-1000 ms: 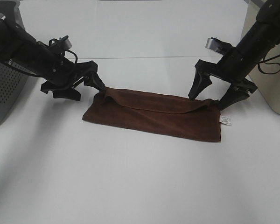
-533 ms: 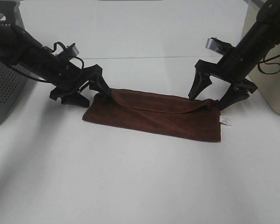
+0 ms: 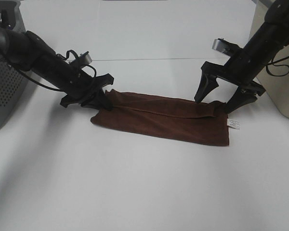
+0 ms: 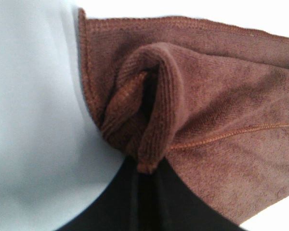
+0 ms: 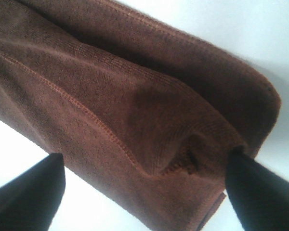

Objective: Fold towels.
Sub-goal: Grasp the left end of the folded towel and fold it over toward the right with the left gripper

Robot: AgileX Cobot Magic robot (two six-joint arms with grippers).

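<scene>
The dark reddish-brown towel point(image 3: 164, 118) lies folded into a long strip across the middle of the white table, its white tag point(image 3: 233, 125) on the right edge near the far corner. My left gripper point(image 3: 102, 102) is shut on the towel's bunched far-left corner. In the left wrist view point(image 4: 145, 166) the cloth point(image 4: 216, 101) puckers up between the closed black fingers. My right gripper point(image 3: 216, 100) is open and straddles the far-right corner, fingertips above the table. In the right wrist view point(image 5: 144, 192) the fingers point(image 5: 31, 190) stand wide apart either side of the towel's fold point(image 5: 149, 110).
A grey perforated basket point(image 3: 5, 86) stands at the left edge behind my left arm. A beige container point(image 3: 285, 86) stands at the right edge behind my right arm. The white table point(image 3: 144, 192) spreads in front of the towel.
My left gripper has moved right onto the towel's left end and shut on its corner. The towel's left edge has shifted slightly right. The right arm has not moved.
</scene>
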